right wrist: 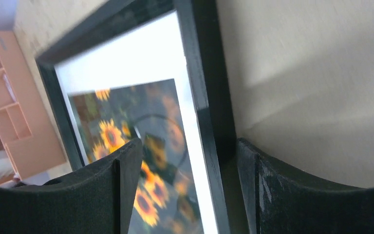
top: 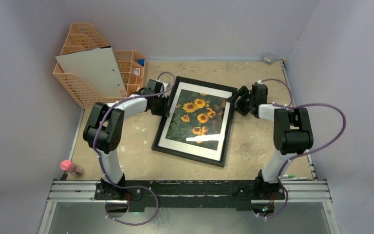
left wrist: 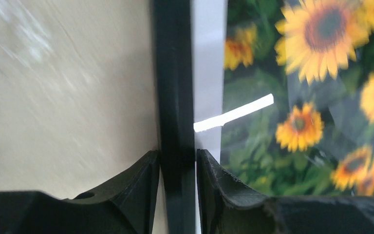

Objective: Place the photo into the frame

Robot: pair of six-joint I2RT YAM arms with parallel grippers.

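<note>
Overhead view, wrist close-ups, frame shared

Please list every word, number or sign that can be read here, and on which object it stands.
No text can be read.
The frame, the photo and the white board show none.
The small items in the orange organiser may have labels, too small to read.

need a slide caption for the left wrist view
Left claw clamps the black edge of the frame, with the sunflower photo showing inside the white mat.
</note>
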